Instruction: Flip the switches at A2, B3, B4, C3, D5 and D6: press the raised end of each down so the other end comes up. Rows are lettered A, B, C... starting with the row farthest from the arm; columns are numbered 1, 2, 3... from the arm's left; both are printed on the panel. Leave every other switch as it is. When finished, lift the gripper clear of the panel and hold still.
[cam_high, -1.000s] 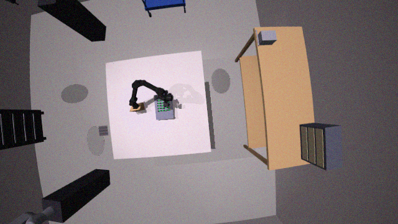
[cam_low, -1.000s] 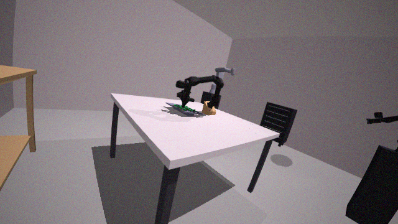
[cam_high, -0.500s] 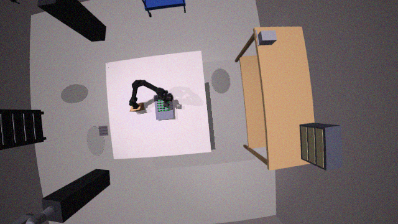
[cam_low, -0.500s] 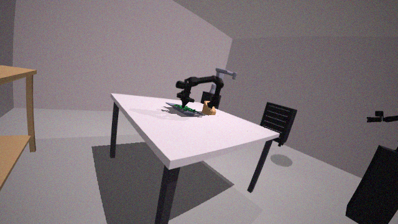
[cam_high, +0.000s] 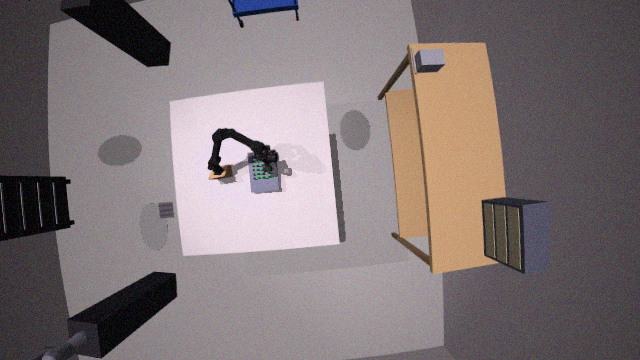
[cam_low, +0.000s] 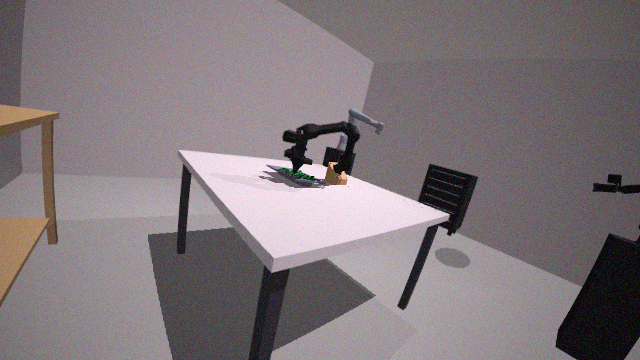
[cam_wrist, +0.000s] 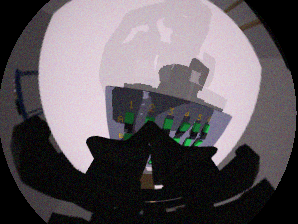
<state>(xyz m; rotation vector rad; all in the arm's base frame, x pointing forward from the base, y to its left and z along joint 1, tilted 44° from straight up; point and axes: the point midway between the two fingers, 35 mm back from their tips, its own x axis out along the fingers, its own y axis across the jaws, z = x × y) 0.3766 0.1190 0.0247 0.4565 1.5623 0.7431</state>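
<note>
The switch panel (cam_high: 265, 187) (cam_wrist: 224, 122) is a blue-grey slab with rows of green-and-dark switches on the white table. My gripper (cam_low: 296, 171) (cam_wrist: 149, 123) is shut with nothing between the fingers. Its tips are low over the far part of the panel, at or just above the switch at A2, whose green part (cam_wrist: 150, 119) peeks out beyond them. Contact cannot be told. In the wrist view, A1 (cam_wrist: 130, 118), A3 (cam_wrist: 169, 123) and A4 (cam_wrist: 185, 126) show green parts beside the fingers. The fingers hide much of rows B to D; their tilts cannot be read.
The arm's wooden-coloured base (cam_high: 220, 173) (cam_low: 336, 176) stands beside the panel's near side. The white table (cam_high: 250, 225) (cam_low: 330, 215) carries both. A wooden bench (cam_high: 460, 150), a blue cart (cam_high: 265, 7) and a chair (cam_low: 447, 192) stand away from the table.
</note>
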